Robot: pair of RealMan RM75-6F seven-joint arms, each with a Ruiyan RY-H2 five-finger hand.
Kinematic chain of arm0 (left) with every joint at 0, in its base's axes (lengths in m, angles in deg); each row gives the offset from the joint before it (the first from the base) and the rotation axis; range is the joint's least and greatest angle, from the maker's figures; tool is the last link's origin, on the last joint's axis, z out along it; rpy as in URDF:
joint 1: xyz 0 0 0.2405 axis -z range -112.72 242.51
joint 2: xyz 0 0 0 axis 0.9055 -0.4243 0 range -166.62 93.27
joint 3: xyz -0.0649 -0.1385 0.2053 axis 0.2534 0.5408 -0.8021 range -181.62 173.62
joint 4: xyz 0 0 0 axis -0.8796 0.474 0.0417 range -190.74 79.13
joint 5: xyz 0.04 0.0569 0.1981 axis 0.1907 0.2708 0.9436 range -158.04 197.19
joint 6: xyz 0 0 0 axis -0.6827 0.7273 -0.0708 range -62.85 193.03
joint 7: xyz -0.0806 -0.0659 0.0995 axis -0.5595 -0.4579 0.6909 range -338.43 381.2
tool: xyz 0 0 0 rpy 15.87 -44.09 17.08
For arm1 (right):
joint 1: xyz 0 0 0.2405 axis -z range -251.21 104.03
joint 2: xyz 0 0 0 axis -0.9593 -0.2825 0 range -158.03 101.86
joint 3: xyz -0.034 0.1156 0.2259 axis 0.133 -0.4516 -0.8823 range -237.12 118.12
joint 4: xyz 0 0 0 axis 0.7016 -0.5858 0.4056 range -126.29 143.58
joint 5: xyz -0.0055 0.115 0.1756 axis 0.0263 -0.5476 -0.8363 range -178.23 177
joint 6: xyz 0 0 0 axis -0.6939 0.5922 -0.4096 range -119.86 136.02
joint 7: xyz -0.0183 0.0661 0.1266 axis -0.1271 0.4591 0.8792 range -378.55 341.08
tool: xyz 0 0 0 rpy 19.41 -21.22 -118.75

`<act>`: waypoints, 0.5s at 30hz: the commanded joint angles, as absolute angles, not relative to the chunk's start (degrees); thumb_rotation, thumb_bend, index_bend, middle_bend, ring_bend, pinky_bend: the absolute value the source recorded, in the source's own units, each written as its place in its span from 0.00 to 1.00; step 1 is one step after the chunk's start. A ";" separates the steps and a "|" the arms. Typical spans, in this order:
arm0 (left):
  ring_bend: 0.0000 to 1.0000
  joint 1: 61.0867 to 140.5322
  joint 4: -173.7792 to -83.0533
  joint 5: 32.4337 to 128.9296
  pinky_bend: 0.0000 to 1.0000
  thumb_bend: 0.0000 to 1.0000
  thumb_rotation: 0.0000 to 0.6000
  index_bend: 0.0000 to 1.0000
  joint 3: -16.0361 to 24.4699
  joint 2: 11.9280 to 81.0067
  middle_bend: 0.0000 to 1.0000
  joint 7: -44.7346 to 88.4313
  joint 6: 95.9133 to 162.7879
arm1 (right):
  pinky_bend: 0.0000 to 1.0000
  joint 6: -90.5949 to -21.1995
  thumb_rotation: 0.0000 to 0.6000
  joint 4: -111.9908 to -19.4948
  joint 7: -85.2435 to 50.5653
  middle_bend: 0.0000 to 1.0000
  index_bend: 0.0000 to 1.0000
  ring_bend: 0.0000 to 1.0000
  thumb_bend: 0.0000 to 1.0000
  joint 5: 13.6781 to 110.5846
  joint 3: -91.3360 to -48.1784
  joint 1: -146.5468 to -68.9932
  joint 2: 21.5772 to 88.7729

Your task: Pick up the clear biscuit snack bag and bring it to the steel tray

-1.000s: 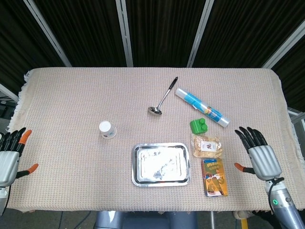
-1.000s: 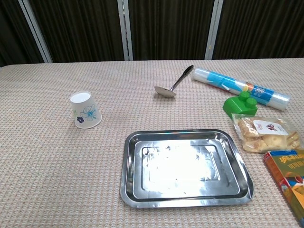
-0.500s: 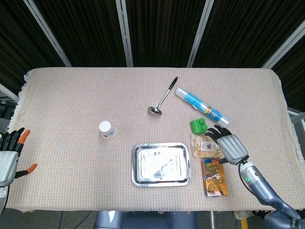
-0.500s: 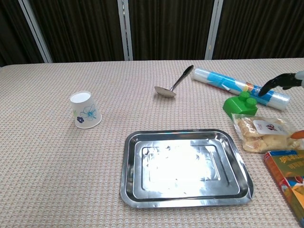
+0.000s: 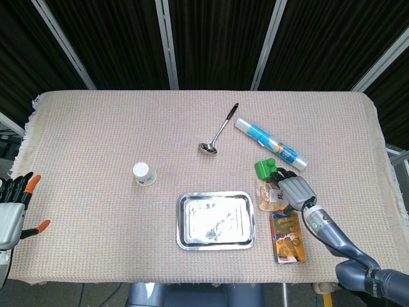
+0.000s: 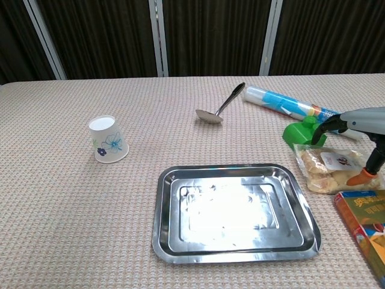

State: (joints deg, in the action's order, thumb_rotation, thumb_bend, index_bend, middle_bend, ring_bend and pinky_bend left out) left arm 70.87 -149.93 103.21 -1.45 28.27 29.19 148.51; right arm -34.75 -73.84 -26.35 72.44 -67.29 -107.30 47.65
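Note:
The clear biscuit bag [image 5: 267, 197] [image 6: 329, 168] lies on the cloth just right of the steel tray [image 5: 216, 244] [image 6: 165, 229], which holds nothing. My right hand [image 5: 294, 190] [image 6: 360, 119] hovers over the bag's right half with fingers spread; in the chest view the dark fingertips [image 6: 326, 124] reach toward the green block and the orange-tipped thumb sits at the bag's right end. Nothing is gripped. My left hand [image 5: 13, 211] hovers open at the table's far left edge, seen only in the head view.
A green block [image 5: 264, 167] [image 6: 301, 135] sits just behind the bag, and a blue-and-white roll [image 5: 268, 142] [image 6: 289, 105] lies beyond it. An orange box [image 5: 288, 240] [image 6: 364, 226] lies in front. A ladle [image 5: 218, 130] [image 6: 224, 106] and paper cup [image 5: 144, 173] [image 6: 108, 139] are further left.
My right hand has swept in from the table's right edge to above the biscuit bag, covering its right half. The left hand and all objects have stayed put.

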 commanded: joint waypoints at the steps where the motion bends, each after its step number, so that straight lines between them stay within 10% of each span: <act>1: 0.00 70.92 -149.81 103.18 0.00 0.05 1.00 0.01 -1.43 28.35 0.00 29.10 148.45 | 0.16 -34.51 1.00 -73.53 -26.96 0.15 0.24 0.04 0.04 71.52 -67.12 -107.67 47.87; 15: 0.00 70.97 -149.57 103.31 0.00 0.05 1.00 0.01 -1.39 28.57 0.00 28.79 148.61 | 0.17 -35.19 1.00 -75.80 -28.26 0.19 0.24 0.08 0.04 71.06 -65.28 -108.05 47.31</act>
